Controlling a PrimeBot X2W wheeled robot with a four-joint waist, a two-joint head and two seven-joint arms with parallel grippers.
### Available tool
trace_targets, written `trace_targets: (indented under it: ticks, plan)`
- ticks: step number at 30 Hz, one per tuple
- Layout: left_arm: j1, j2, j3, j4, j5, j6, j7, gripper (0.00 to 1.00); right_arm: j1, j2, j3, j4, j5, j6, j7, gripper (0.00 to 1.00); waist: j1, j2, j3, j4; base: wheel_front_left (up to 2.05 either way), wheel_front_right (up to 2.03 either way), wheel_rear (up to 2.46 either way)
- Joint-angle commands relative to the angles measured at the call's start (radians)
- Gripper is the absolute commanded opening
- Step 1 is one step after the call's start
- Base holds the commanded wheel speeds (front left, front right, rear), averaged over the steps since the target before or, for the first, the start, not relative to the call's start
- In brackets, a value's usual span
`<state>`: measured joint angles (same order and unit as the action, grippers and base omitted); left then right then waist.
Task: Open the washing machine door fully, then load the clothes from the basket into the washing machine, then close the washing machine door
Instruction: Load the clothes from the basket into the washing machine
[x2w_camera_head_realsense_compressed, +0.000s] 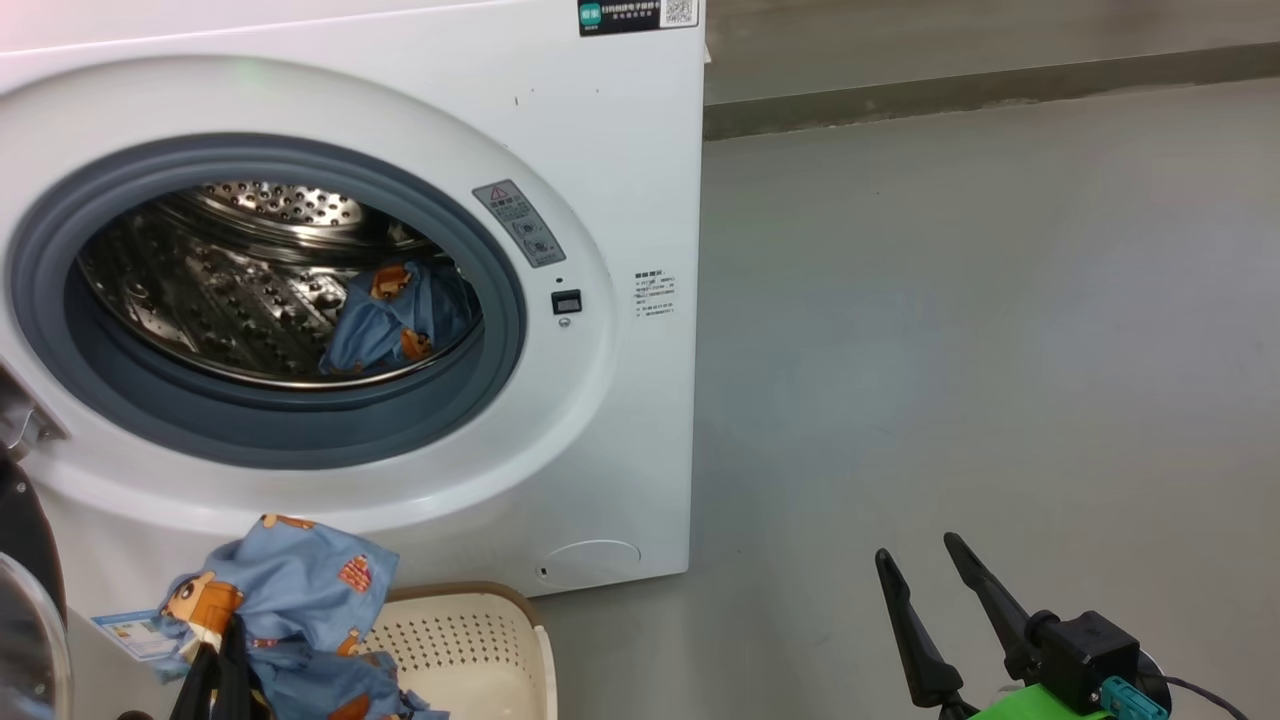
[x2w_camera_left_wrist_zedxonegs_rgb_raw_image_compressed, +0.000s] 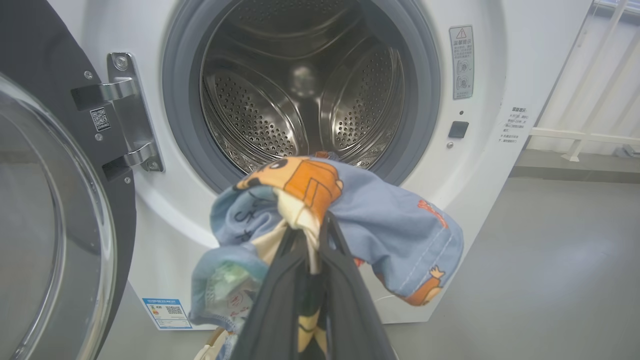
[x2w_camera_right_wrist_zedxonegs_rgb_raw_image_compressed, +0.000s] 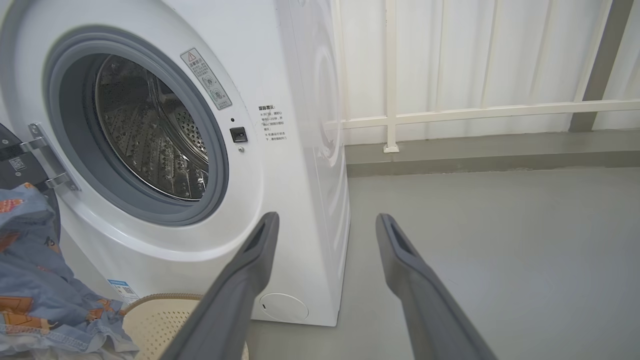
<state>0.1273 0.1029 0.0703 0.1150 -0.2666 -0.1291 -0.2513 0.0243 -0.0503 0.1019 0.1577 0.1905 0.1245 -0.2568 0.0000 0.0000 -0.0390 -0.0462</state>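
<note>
The white washing machine (x2w_camera_head_realsense_compressed: 600, 150) stands with its door (x2w_camera_left_wrist_zedxonegs_rgb_raw_image_compressed: 55, 225) swung open at the left, glass bowl facing out. One blue printed garment (x2w_camera_head_realsense_compressed: 400, 315) lies inside the steel drum. My left gripper (x2w_camera_left_wrist_zedxonegs_rgb_raw_image_compressed: 310, 225) is shut on another piece of the clothes (x2w_camera_left_wrist_zedxonegs_rgb_raw_image_compressed: 390, 225), a blue garment with orange cartoon animals, held up in front of the drum opening and above the basket (x2w_camera_head_realsense_compressed: 480, 650). The same garment (x2w_camera_head_realsense_compressed: 290, 600) hangs at the lower left of the head view. My right gripper (x2w_camera_head_realsense_compressed: 925, 565) stands open over the bare floor to the right, holding nothing.
Grey floor (x2w_camera_head_realsense_compressed: 950, 350) stretches to the right of the machine. A white railing (x2w_camera_right_wrist_zedxonegs_rgb_raw_image_compressed: 475, 112) and wall run behind it. The open door and its metal hinge (x2w_camera_left_wrist_zedxonegs_rgb_raw_image_compressed: 125, 115) crowd the left side of the opening.
</note>
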Motion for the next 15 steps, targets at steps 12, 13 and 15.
trace_targets:
  ticks: [12,13,15]
  plan:
    - [-0.056,0.011,0.033,-0.012,-0.009,-0.002,-0.010,0.00,-0.012,0.000,0.028,-0.027,0.010,0.006,-0.005,1.00,0.0000,0.0000,0.030,-0.008,0.00,0.00,0.00]
    - [-0.061,0.011,0.032,-0.011,-0.011,-0.002,-0.010,0.00,-0.012,0.000,0.029,-0.028,0.011,0.006,-0.005,1.00,0.0000,0.0000,0.035,-0.009,0.00,0.00,0.00]
    - [-0.072,0.013,0.030,-0.009,-0.016,-0.002,-0.010,0.00,-0.011,0.000,0.031,-0.030,0.012,0.006,-0.005,1.00,0.0000,0.0000,0.046,-0.013,0.00,0.00,0.00]
